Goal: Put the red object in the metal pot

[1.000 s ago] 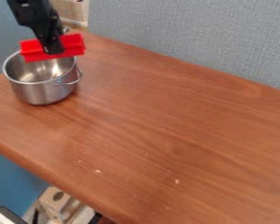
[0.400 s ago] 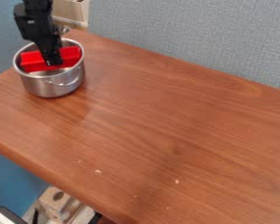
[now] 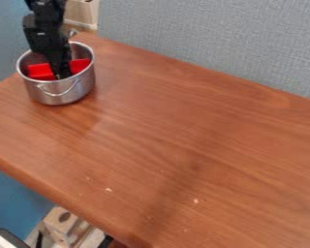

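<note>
The metal pot (image 3: 62, 91) stands near the far left corner of the wooden table (image 3: 184, 136). The red object (image 3: 39, 70) lies across the inside of the pot, below the rim, with a red end showing on either side of the fingers. My black gripper (image 3: 51, 65) reaches steeply down into the pot and is shut on the red object's middle. The fingertips are hidden by the pot's rim and the block.
A beige box (image 3: 78, 12) sits on the blue wall just behind the pot. The table's front edge runs diagonally from the left to the bottom right, with some clutter (image 3: 61, 232) on the floor below it.
The gripper has sunk with the red object, from just above the pot's rim down into the pot. The pot sits slightly further up and right than a second ago.
</note>
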`<state>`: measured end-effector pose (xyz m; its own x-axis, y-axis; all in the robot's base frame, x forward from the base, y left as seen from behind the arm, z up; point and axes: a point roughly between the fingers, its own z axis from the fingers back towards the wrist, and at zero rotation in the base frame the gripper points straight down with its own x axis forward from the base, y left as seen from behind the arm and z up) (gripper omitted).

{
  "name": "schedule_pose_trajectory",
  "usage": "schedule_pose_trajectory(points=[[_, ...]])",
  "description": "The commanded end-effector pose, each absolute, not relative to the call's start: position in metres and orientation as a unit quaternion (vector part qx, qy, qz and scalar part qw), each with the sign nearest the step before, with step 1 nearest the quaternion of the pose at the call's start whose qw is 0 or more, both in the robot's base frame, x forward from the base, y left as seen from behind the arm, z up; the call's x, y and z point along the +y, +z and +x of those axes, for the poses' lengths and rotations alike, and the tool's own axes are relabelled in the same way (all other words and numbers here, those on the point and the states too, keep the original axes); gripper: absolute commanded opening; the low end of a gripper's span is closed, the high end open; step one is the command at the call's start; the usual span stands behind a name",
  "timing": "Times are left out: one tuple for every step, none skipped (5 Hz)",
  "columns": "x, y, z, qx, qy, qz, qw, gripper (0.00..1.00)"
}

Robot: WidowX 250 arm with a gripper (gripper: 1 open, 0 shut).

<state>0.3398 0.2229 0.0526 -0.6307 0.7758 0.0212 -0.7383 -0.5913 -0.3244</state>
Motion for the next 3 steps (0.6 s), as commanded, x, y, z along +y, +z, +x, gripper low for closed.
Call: schedule_pose_trajectory(points=[[0.231, 0.0742, 0.351, -0.187, 0.885, -0.079, 0.419, 0.0], [0.2309, 0.0728, 0.3522, -0.189, 0.885, -0.079, 0.418, 0.0], [0.2306, 0.0712, 0.3532, -0.191, 0.885, -0.078, 0.418, 0.0]])
